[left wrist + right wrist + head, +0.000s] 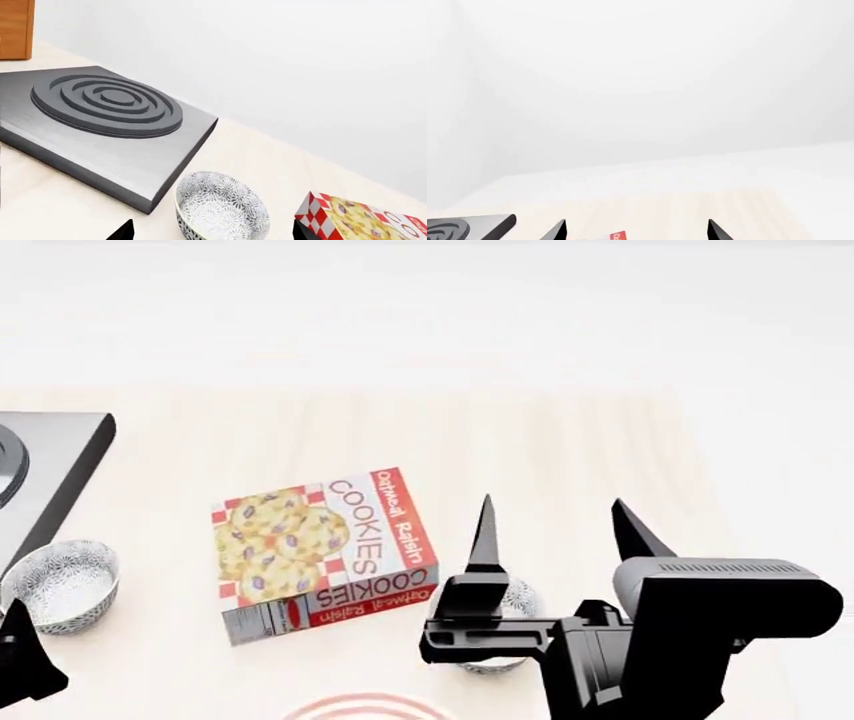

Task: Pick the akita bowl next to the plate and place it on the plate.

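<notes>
Only the red-striped top edge of the plate shows, at the bottom of the head view. Just right of it sits the akita bowl, speckled and mostly hidden behind my right gripper. That gripper is open and empty, raised in front of the bowl, its fingers pointing away. A second, alike speckled bowl stands far left by the stove. In the left wrist view this bowl lies just ahead of my open left gripper, in line with the gap between its black fingertips.
A cookie box lies flat between the two bowls; its checkered corner shows beside the left bowl. A grey stove block with ringed burner sits at the table's left. A wooden piece stands beyond it. White wall behind the table.
</notes>
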